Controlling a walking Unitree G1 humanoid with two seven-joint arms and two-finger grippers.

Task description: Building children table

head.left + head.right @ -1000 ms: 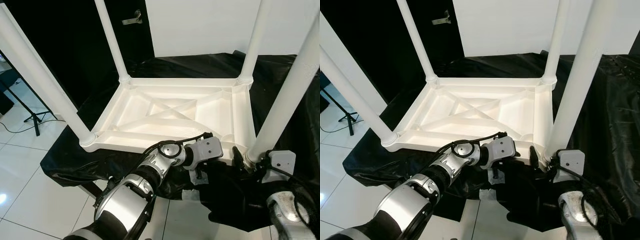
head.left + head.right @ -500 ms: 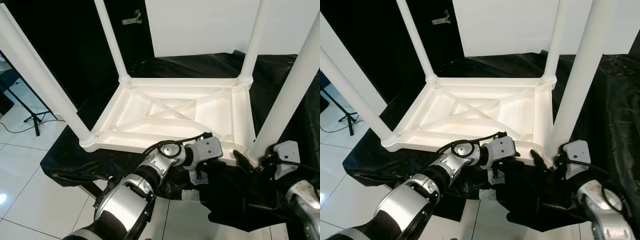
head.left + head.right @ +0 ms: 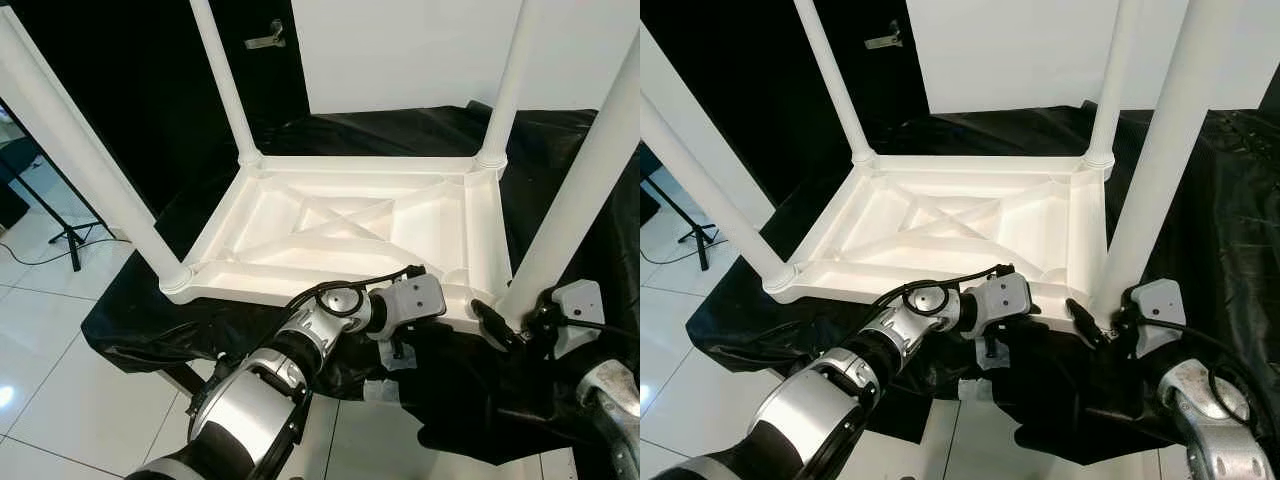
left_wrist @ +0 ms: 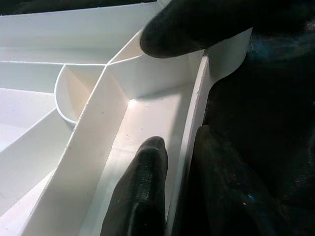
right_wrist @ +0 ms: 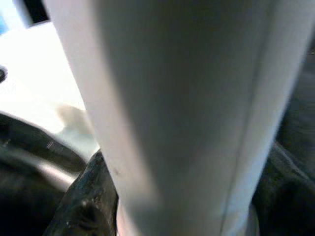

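Silver arms reach in from the near side. The left gripper (image 4: 170, 182) pinches the near rim of the upside-down white plastic table top (image 3: 300, 235), one black finger (image 4: 142, 191) inside the rim and one outside. The right gripper (image 3: 1102, 325) sits at the foot of the near right white round table leg (image 3: 580, 190). In the right wrist view a black finger (image 5: 91, 206) is pressed against that leg on one side and a dark shape sits close on the other, so it looks like it is hugging the leg.

The table top lies on a black cloth (image 3: 560, 150) spread over a stand. Another white leg (image 3: 90, 160) stands at the near left corner. Farther off, two more white legs (image 3: 225, 85) stand at the far corners.

I think the step now is making the near right leg tight in its socket. To do it well, the left gripper should hold the rim steady so the top does not slide. The right one should hold low on the leg, keep it straight up, and turn slowly. A tilted leg could jam.
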